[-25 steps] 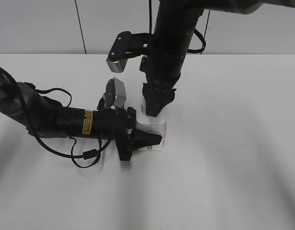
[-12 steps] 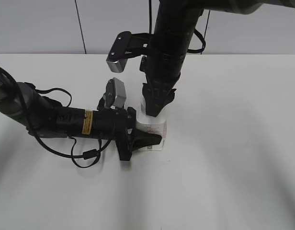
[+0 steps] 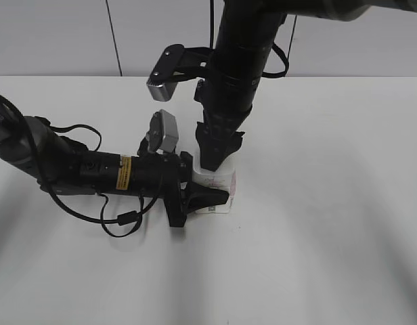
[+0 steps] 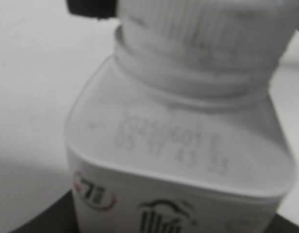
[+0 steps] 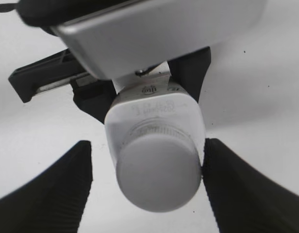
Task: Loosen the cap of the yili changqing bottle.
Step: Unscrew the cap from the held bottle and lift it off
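The yili changqing bottle [image 3: 220, 183] stands on the white table [image 3: 330, 203]. It fills the left wrist view [image 4: 178, 145], with its ribbed white cap [image 4: 207, 43] at the top. My left gripper [image 3: 207, 196] is shut on the bottle's body; a dark finger [image 4: 42, 221] shows at the lower left. My right gripper [image 3: 216, 161] points down over the cap and hides it in the exterior view. In the right wrist view the cap [image 5: 159, 172] sits between the open fingers of the right gripper [image 5: 147, 189]. The right finger [image 5: 246, 189] touches the cap's edge and the left finger [image 5: 47, 189] stands apart.
The left arm [image 3: 93, 169] lies low across the table from the left, with a looping cable [image 3: 124, 220]. The right arm [image 3: 242, 54] comes down from above. A grey wall [image 3: 59, 34] runs behind the table's far edge.
The right gripper and its wrist camera have shifted slightly to the left over the cap. The left arm and the bottle have not moved.
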